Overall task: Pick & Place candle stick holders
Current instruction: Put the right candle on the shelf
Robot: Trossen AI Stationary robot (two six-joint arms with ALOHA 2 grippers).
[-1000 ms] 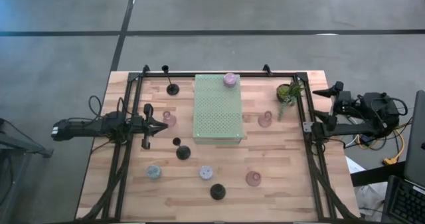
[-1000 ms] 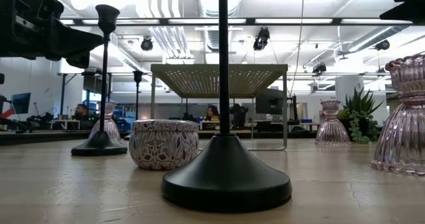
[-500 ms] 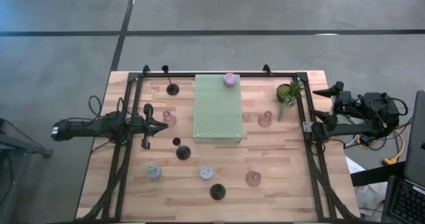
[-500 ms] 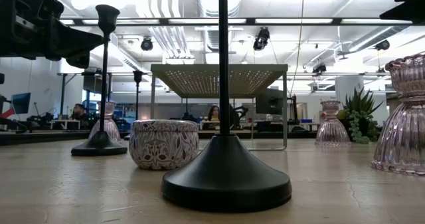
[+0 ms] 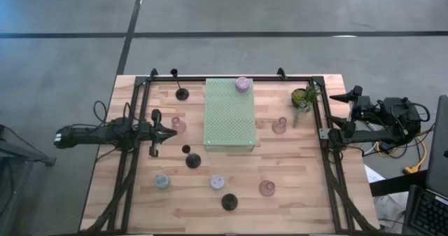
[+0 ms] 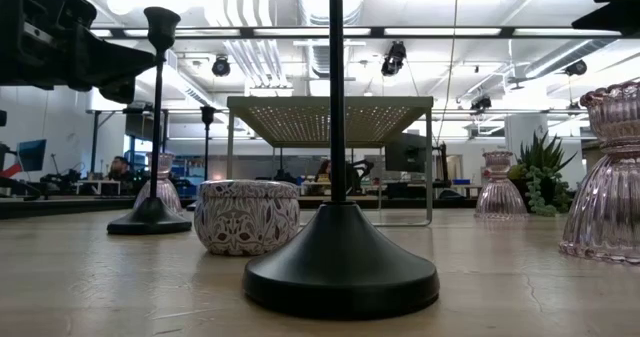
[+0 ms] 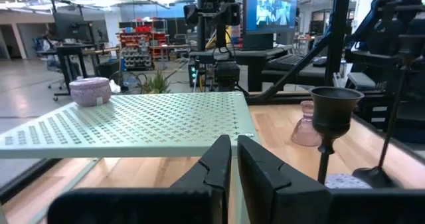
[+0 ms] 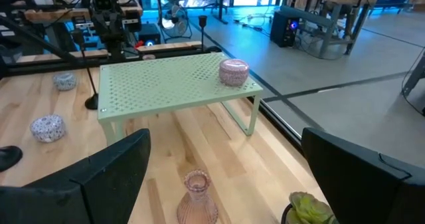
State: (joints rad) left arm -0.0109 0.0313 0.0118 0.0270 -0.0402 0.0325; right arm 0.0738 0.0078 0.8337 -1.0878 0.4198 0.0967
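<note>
— Wooden table (image 5: 294, 187) under a workshop ceiling, with a green perforated rack (image 5: 228, 114) standing mid-table. Where do the holders sit?

— One lilac round holder (image 5: 242, 83) is on the rack's far end. The others are scattered on the wood around it: a pink glass holder (image 5: 179, 126) left of the rack, a second pink one (image 5: 279, 126) right of it, and black stemmed ones and round tins nearer.

— Which arm is closer to what?

— The left gripper (image 5: 170, 132), fingers pressed together and empty, hovers at the table's left side pointing right; that left pink holder lies just beside its tip, slightly farther back. The right gripper (image 5: 341, 96) waits with its fingers spread wide just inside the table's right edge, well apart from everything.

— So the left arm goes first?

— Likely. The holder stands upright, so the fingers must part and then close on it from the side.
</note>
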